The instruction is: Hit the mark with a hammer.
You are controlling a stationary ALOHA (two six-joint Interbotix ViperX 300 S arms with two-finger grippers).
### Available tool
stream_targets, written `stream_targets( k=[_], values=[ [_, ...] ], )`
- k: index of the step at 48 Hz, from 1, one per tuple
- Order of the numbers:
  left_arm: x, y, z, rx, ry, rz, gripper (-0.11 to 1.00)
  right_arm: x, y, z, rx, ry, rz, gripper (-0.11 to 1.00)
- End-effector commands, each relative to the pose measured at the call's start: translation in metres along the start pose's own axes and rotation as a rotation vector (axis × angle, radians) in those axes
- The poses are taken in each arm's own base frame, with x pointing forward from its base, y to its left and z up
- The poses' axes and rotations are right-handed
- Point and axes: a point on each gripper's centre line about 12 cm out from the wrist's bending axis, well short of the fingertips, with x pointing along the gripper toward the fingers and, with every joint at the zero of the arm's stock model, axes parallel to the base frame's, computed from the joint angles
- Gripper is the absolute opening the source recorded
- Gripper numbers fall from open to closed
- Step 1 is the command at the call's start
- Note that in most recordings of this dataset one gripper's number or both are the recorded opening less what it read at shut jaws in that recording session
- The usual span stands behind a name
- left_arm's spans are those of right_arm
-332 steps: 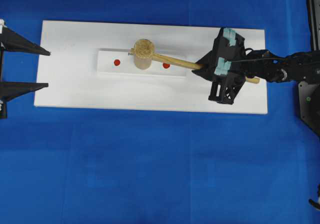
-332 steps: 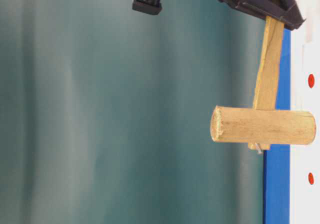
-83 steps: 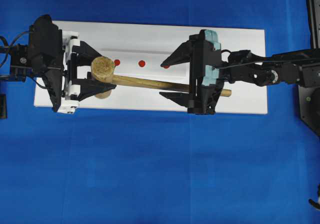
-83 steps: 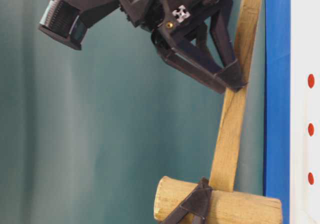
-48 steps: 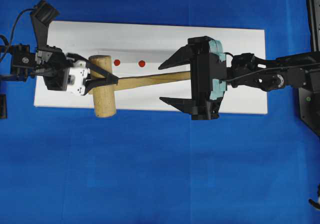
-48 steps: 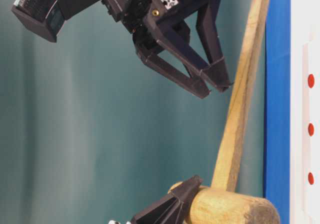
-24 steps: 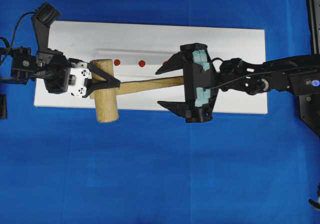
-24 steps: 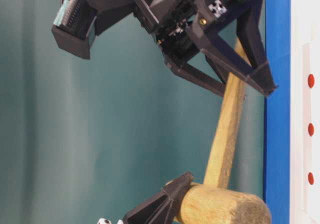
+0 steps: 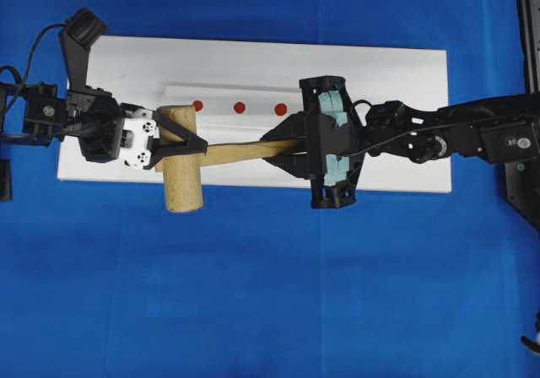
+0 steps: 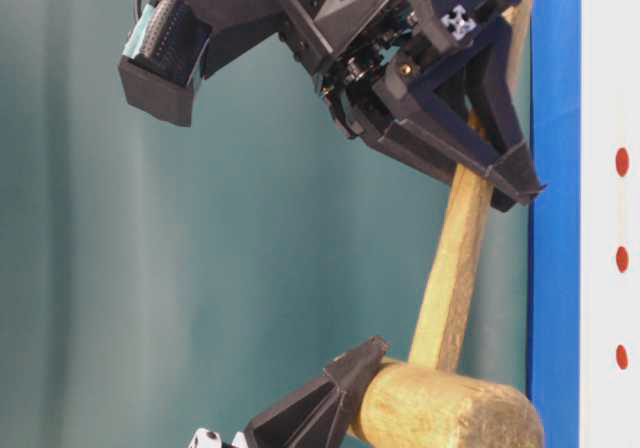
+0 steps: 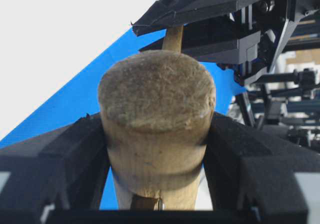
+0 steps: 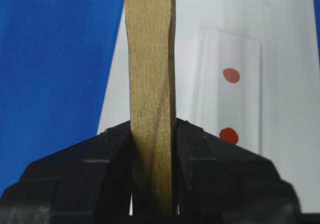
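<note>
The hammer, a light wooden mallet, has its thick head [image 9: 181, 171] over the front edge of the white board [image 9: 380, 74], and its handle [image 9: 245, 150] points right. My left gripper [image 9: 181, 142] is shut on the head [image 11: 157, 114], one finger on each side. My right gripper [image 9: 280, 148] is shut on the flat handle [image 12: 150, 84], with both pads pressed against it. Three red marks [image 9: 240, 107] sit on a raised white strip [image 9: 228, 121] just behind the handle. In the table-level view the hammer [image 10: 455, 268] hangs off the board between both grippers.
Blue cloth [image 9: 270, 294] covers the table around the board. The right arm [image 9: 456, 137] stretches in over the board's right end. The left arm and its cable [image 9: 42, 112] lie at the board's left end.
My right gripper, wide open around the handle half a second ago, has shut on it. The left gripper keeps its hold on the head, which shifted slightly right.
</note>
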Motion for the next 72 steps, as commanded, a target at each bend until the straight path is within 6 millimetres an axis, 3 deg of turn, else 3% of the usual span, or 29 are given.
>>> stream_targets(
  k=[1, 21, 28, 31, 44, 63, 72],
  values=[
    [0.000, -0.017, 0.007, 0.007, -0.020, -0.050, 0.47, -0.003, -0.001, 0.016, 0.006, -0.043, -0.004, 0.07],
    [-0.003, -0.010, 0.009, 0.002, -0.022, -0.021, 0.49, -0.003, 0.000, 0.016, 0.007, -0.041, 0.001, 0.07],
    [-0.003, -0.011, 0.009, 0.000, -0.020, -0.020, 0.84, -0.004, 0.000, 0.016, 0.011, -0.042, 0.001, 0.07],
    [-0.003, -0.010, 0.008, 0.001, -0.014, -0.006, 0.90, -0.005, -0.001, 0.016, 0.015, -0.043, 0.001, 0.07],
    [-0.013, -0.003, 0.003, 0.003, 0.018, 0.051, 0.88, -0.026, -0.003, 0.011, 0.036, -0.058, -0.005, 0.07],
    [-0.051, 0.004, -0.001, 0.005, 0.008, 0.015, 0.88, -0.068, -0.007, -0.007, 0.095, -0.080, -0.008, 0.07],
    [-0.065, 0.011, -0.004, 0.019, 0.015, 0.030, 0.88, -0.074, -0.008, -0.010, 0.108, -0.085, -0.009, 0.07]
  ],
)
